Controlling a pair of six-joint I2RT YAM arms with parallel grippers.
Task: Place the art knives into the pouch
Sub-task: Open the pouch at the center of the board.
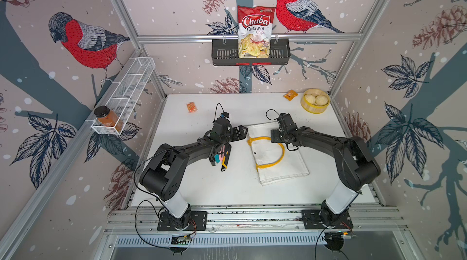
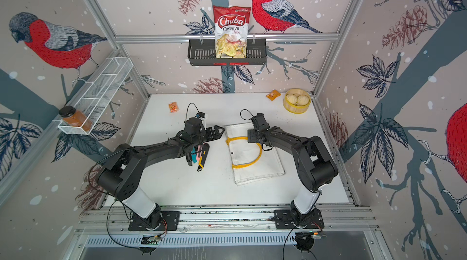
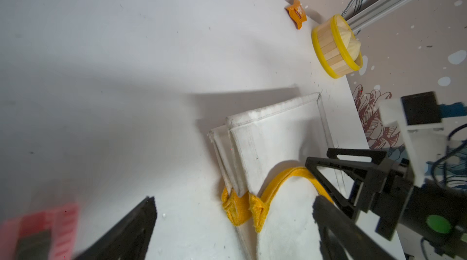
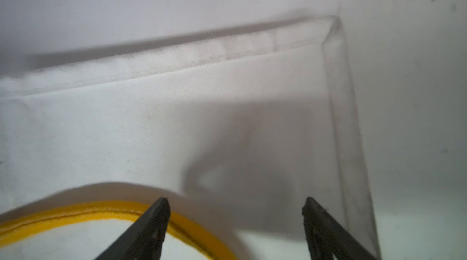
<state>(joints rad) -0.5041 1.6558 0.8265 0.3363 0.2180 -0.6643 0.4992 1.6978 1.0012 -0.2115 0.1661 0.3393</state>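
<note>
Midway across the table (image 1: 202, 190), the pouch (image 1: 278, 167) is lying flat w/ its yellow handles (image 3: 276, 181) resting on top. L gripper (image 1: 244, 133) is hovering just beside the pouch's far-left corner, jaws standing wide & holding nothing. Its fingertips (image 3: 144, 215) are framing the handle roots in the wrist view. R gripper (image 4: 235, 201) is hanging over the pouch's far half, jaws also spread wide & empty, one fingertip (image 4: 159, 215) crossing the handle loop; can't tell if it's touching. Black & yellow art knife (image 1: 225, 160) is lying on the table under the L forearm, beside a pink knife (image 1: 222, 150) & a teal knife (image 1: 216, 159), all outside the pouch.
</note>
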